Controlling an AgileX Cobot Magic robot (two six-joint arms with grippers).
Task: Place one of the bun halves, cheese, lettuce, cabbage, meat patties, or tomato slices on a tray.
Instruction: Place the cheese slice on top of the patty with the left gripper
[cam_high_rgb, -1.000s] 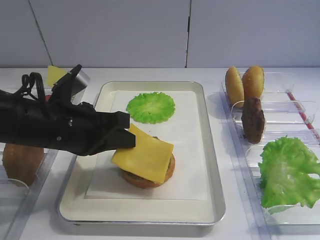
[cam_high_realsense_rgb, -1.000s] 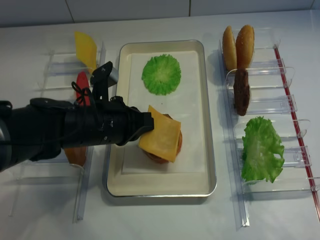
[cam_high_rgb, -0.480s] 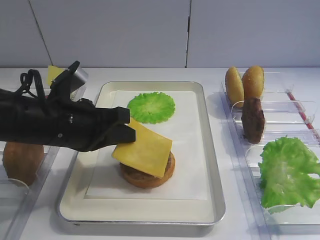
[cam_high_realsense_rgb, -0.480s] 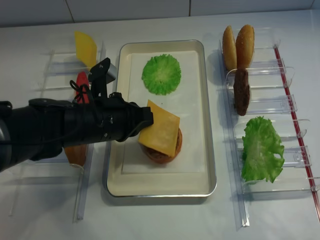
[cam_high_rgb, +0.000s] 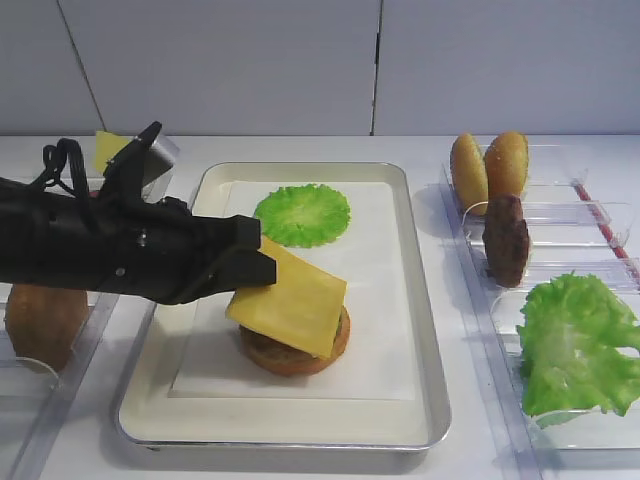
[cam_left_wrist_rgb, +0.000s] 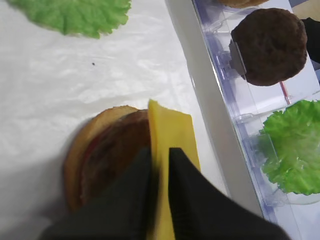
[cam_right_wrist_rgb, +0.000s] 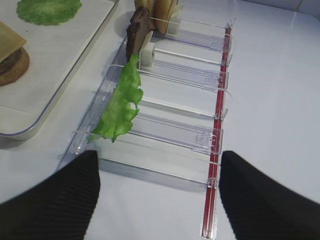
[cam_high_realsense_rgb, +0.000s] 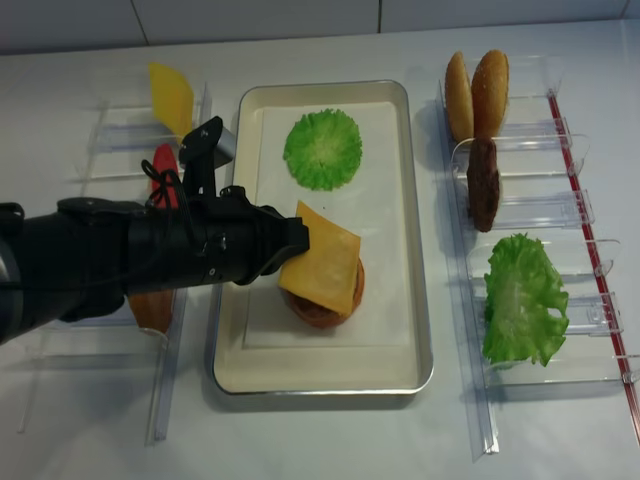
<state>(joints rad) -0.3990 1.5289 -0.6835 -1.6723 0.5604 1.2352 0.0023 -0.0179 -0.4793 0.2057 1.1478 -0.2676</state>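
I see the tray (cam_high_rgb: 425, 300) in the middle of the table, with a flat green leaf (cam_high_rgb: 302, 214) at its far end and a bun half (cam_high_rgb: 290, 355) carrying a patty (cam_left_wrist_rgb: 112, 155) nearer me. My left gripper (cam_left_wrist_rgb: 160, 159) has its jaws closed on the left edge of the cheese (cam_high_rgb: 290, 308), which lies tilted over the patty. My right gripper (cam_right_wrist_rgb: 160, 192) sits over the right-hand bins with its jaws wide apart, holding nothing.

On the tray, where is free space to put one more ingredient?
On the tray, bare liner lies between the green round leaf and the cheese, and along the near rim. The left-middle is crowded by the left end effector.
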